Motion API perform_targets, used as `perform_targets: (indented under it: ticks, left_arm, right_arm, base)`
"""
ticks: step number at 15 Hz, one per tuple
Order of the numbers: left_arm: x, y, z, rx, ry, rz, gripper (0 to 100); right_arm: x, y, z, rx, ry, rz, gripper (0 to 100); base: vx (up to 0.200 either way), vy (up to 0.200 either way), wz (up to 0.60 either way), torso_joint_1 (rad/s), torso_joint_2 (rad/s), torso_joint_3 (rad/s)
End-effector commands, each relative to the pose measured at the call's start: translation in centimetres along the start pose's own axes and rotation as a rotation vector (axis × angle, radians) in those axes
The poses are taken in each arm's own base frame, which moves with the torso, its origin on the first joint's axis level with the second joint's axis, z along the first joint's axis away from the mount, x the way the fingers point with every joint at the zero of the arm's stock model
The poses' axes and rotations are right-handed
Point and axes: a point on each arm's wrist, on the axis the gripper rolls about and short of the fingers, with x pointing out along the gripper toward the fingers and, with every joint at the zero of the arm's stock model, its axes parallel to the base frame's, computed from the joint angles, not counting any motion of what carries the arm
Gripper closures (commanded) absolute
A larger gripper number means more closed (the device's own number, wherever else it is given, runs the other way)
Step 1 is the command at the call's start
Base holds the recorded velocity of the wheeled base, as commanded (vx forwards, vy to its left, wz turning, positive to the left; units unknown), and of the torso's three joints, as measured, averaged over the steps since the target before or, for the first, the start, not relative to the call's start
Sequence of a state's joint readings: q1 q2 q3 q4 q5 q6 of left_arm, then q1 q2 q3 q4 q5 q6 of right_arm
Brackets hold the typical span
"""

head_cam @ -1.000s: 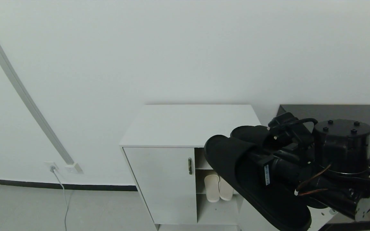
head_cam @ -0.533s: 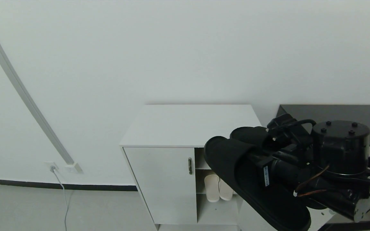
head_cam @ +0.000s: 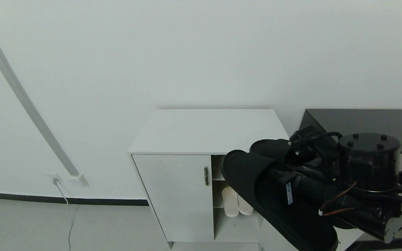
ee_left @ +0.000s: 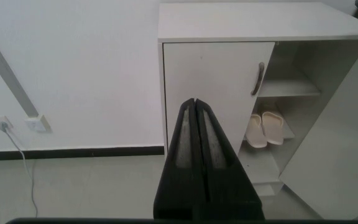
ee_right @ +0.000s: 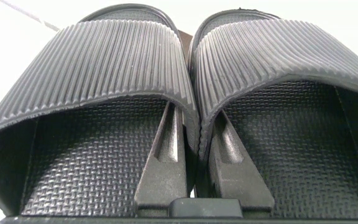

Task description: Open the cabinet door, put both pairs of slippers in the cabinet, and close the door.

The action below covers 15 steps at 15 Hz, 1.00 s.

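Note:
The white cabinet (head_cam: pixel 204 132) stands against the wall with its left door (head_cam: pixel 175 198) closed and its right side open. A white pair of slippers (head_cam: pixel 234 205) lies on the middle shelf, and the left wrist view shows the white pair (ee_left: pixel 269 127) too. My right gripper (ee_right: pixel 193 134) is shut on the inner sides of the black pair of slippers (ee_right: pixel 135 81), holding both together. That black pair (head_cam: pixel 257 174) hangs in front of the cabinet's open right side. My left gripper (ee_left: pixel 194 155) is shut on nothing, low in front of the closed door (ee_left: pixel 216 87).
The opened right door (ee_left: pixel 347 137) swings out toward me. A wall socket with a cable (head_cam: pixel 56 181) and a slanted wall trunking (head_cam: pixel 23 97) are left of the cabinet. A dark tabletop (head_cam: pixel 361 122) lies to the right. Bare floor stretches left of the cabinet.
The whole head view has shifted a little, with the cabinet slightly larger and higher up: the camera moved. The right arm keeps hold of the black slippers.

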State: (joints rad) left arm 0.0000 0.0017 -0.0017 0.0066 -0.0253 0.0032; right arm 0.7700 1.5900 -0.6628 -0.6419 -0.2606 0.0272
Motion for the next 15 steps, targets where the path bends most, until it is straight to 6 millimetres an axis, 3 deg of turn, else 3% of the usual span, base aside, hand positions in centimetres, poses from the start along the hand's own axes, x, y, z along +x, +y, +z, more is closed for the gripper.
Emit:
perform_targets:
  ticks: [1, 15]
  left_arm:
    - [0.00, 0.00, 0.00, 0.001, 0.000, -0.001, 100]
    - [0.00, 0.00, 0.00, 0.000, 0.000, 0.001, 100]
  right_arm:
    - [0.05, 0.01, -0.04, 0.000, 0.001, 0.000, 100]
    - [0.30, 0.07, -0.55, -0.016, 0.021, -0.001, 100]
  base:
    - [0.000, 0.000, 0.00, -0.149, 0.35, 0.193]
    - [0.000, 0.000, 0.00, -0.195, 0.47, 0.268]
